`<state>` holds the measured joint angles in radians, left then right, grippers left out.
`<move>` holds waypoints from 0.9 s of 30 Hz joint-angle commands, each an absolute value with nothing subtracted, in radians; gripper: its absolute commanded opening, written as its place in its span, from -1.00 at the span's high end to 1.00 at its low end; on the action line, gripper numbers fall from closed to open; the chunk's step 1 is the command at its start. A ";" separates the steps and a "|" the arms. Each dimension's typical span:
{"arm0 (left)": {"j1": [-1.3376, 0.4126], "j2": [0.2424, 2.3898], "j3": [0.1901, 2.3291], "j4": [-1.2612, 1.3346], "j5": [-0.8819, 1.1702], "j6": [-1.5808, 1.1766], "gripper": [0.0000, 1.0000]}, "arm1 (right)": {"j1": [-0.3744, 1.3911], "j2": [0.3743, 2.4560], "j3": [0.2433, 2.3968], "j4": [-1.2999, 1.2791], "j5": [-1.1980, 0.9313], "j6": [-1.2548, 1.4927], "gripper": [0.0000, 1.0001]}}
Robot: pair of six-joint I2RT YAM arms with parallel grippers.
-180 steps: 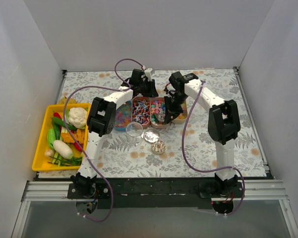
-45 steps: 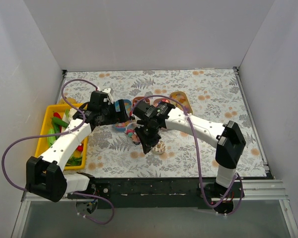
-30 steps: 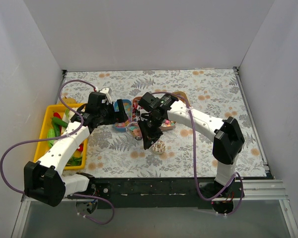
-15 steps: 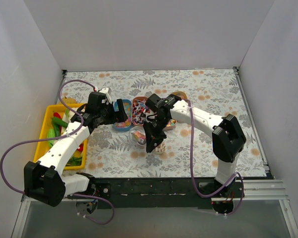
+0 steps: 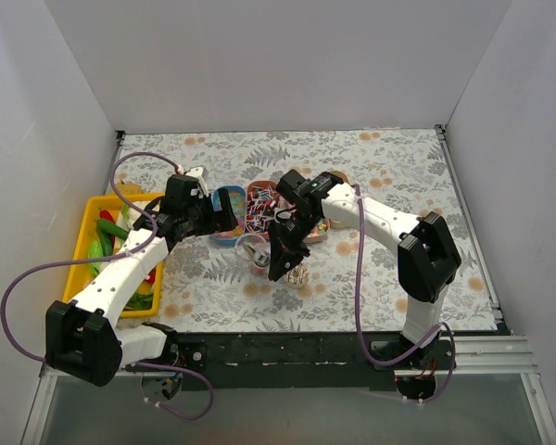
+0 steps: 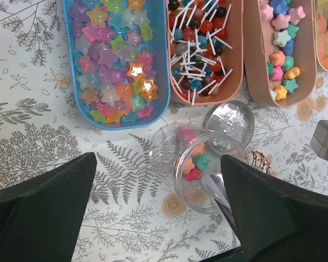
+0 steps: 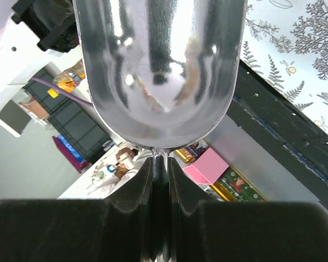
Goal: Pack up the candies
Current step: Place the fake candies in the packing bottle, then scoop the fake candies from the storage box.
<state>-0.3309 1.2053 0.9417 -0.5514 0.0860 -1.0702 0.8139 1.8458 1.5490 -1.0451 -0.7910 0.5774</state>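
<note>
White walls box in a desk covered with a leaf-print cloth, and a yellow bin of toy vegetables sits at nine o'clock. At the centre lies a row of oval trays holding the candies: pastel stars in the blue tray, with stick sweets in the pink tray at its three o'clock side. Just at six o'clock from them stands a small clear jar with a few stars already in the bottom, its lid lying touching it at three o'clock. The right gripper has its jaws clenched on the handle of a metal scoop, tipped down at the jar mouth, and the bowl looks emptied. The left gripper hovers above the jar, jaws released wide, holding nothing. I'd say the filling step is in hand. Next, I judge, the scoop must swing to twelve o'clock for another load, entering level so nothing spills.
</note>
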 commanded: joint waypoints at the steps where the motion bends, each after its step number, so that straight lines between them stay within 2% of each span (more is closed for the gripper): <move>1: -0.328 1.177 0.942 -0.532 0.061 -1.058 -0.96 | 0.805 1.827 1.588 -1.051 -0.890 0.611 0.97; 12: -0.328 1.216 0.995 -0.519 0.074 -1.057 -0.96 | 0.799 1.803 1.775 -1.147 -0.740 0.566 0.97; 16: -0.328 1.262 1.054 -0.496 0.083 -1.058 -0.96 | 0.743 1.720 1.668 -1.112 -0.603 0.565 0.97; 20: -0.328 1.337 1.127 -0.477 0.110 -1.055 -0.96 | 0.611 1.635 1.511 -1.036 -0.552 0.554 0.97; 24: -0.328 1.416 1.190 -0.465 0.129 -1.054 -0.97 | 0.528 1.667 1.470 -1.034 -0.572 0.517 0.97; 27: -0.328 1.433 1.209 -0.449 0.141 -1.054 -0.96 | 0.488 1.741 1.517 -1.069 -0.580 0.486 0.97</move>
<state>-0.3294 1.4269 1.1610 -0.4778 0.1150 -1.0687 0.5190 1.6791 1.4761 -1.0687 -0.5735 0.5461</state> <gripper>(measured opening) 0.981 0.179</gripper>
